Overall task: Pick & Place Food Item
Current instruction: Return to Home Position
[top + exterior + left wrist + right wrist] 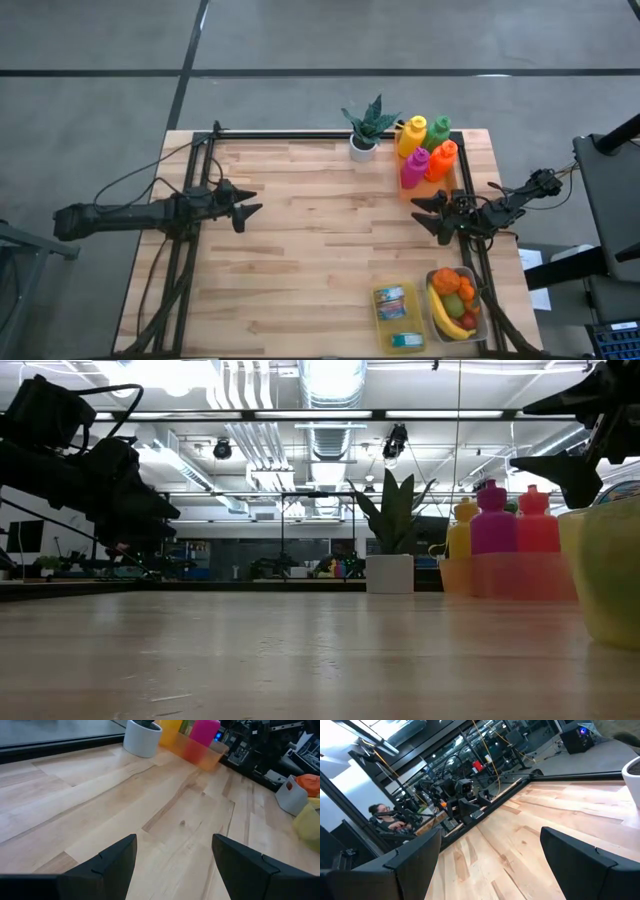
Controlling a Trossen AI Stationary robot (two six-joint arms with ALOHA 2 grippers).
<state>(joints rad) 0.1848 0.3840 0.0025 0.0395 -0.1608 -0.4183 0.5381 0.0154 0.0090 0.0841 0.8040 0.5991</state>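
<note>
Nearest me, the yellow bin (377, 322) sits at the table's near edge with the tuna cans (392, 300) inside. Only the high view shows them; the low view gives just its wall. The bin lies nearward of the right gripper (428, 218) — the closer arm, fingers spread, empty. The left gripper (250, 205) hovers across the table, likewise spread. Nothing left to grasp, I judge.

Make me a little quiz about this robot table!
1. True or false: the left tool and right tool are both shut on cans.
2. How many bottles stand beside the plant?
3. Where is the banana? A: yellow bin. B: clear bin. C: bare table.
Key: 1 false, both are open and empty. 2 four. 3 B.
</note>
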